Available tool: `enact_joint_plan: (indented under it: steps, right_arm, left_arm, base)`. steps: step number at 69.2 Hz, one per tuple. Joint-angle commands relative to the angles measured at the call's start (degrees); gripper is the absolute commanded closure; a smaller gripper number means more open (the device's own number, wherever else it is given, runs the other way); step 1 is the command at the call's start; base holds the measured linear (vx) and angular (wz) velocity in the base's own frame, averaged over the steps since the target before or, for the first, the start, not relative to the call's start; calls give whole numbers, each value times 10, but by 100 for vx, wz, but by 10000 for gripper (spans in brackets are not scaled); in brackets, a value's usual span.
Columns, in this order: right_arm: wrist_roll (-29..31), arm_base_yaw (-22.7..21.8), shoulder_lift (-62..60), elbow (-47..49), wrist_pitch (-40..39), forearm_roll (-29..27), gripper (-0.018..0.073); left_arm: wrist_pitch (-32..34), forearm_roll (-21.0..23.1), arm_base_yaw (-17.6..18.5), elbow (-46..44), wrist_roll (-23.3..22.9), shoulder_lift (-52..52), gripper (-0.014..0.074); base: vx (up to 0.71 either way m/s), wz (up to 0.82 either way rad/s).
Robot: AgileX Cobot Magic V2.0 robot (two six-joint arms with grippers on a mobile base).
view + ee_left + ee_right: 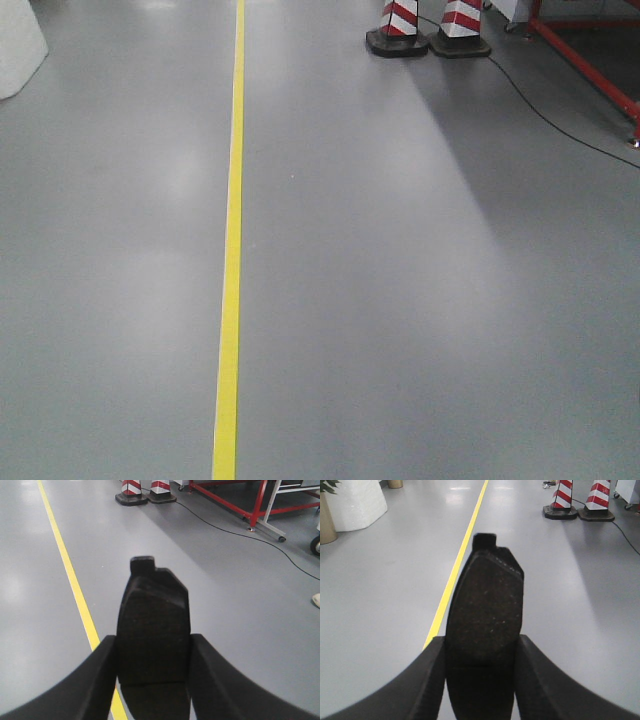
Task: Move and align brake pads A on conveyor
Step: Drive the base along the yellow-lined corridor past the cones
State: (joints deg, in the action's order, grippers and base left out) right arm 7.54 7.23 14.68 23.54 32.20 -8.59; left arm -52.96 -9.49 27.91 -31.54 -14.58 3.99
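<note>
A yellow line (231, 250) runs along the glossy grey floor (420, 300), with two red-and-white striped cones (399, 22) standing to its right.

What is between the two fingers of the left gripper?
A brake pad, clamped by the fingers of the left gripper; the left wrist view shows it.

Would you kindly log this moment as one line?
left pincer: shut on left-held brake pad; right pincer: shut on right-held brake pad; conveyor: not in view; scene: floor, yellow line
</note>
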Motion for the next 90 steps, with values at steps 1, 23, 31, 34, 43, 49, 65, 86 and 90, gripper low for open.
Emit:
enact_joint_plan:
  steps: [1,23,31,34,43,49,65,86,90]
  right_arm:
    - [5,-2,5,18,-55,0,562]
    - [5,-2,5,18,-54,0,562]
    - [5,-2,5,18,-54,0,562]
    - [5,-2,5,18,-55,0,562]
    - [5,-2,5,18,-55,0,562]
    - [5,-2,5,18,-55,0,562]
    - [5,-2,5,18,-55,0,562]
    - [5,-2,5,18,-56,0,562]
    - [5,-2,5,18,-56,0,562]
  left_arm:
    - [56,-5,3,-14,0,12,603]
    - [56,-5,3,-14,0,12,603]
    - [56,-5,3,-14,0,12,603]
    - [56,-5,3,-14,0,12,603]
    - [56,-5,3,-14,0,12,603]
    - [56,-5,3,-14,0,13,603]
    - [56,-5,3,-14,0,13,603]
    - [56,-5,3,-14,0,13,603]
    - [56,-5,3,-14,0,13,603]
  base:
    - [74,-5]
    - [74,-1]
    - [76,2]
    - [76,2]
    - [78,1]
    - [78,2]
    - [78,6]
    - [79,17]
    - [80,31]
